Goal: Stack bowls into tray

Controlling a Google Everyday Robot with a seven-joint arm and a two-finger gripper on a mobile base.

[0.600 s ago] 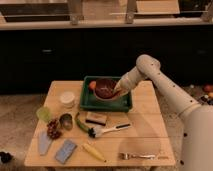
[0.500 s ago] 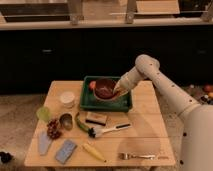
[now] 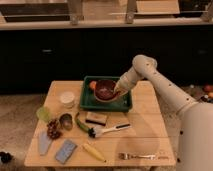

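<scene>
One round maroon bowl [image 3: 104, 91] in green tray [image 3: 86, 103], hand [image 3: 117, 92] beside.

The tool [image 3: 116, 93], at the right rim of the maroon bowl [image 3: 104, 91], shifts a touch left and down; the bowl on its left sits marginally lower in the tray [image 3: 100, 106].

Looks like a kitchen to me: a long pale counter [image 3: 100, 22] runs across at 12 o'clock with dark cabinet fronts [image 3: 60, 55] under it. The little wooden worktop [image 3: 150, 102] is loaded with kitchen stuff, with a fork [image 3: 136, 156] at 5 o'clock, a dish brush [image 3: 107, 130] mid-table and a metal cup [image 3: 66, 121] around 9. The robot's pincer [image 3: 117, 92] sits over the green tray [image 3: 105, 107] toward 12, right by a maroon bowl [image 3: 104, 90].
</scene>
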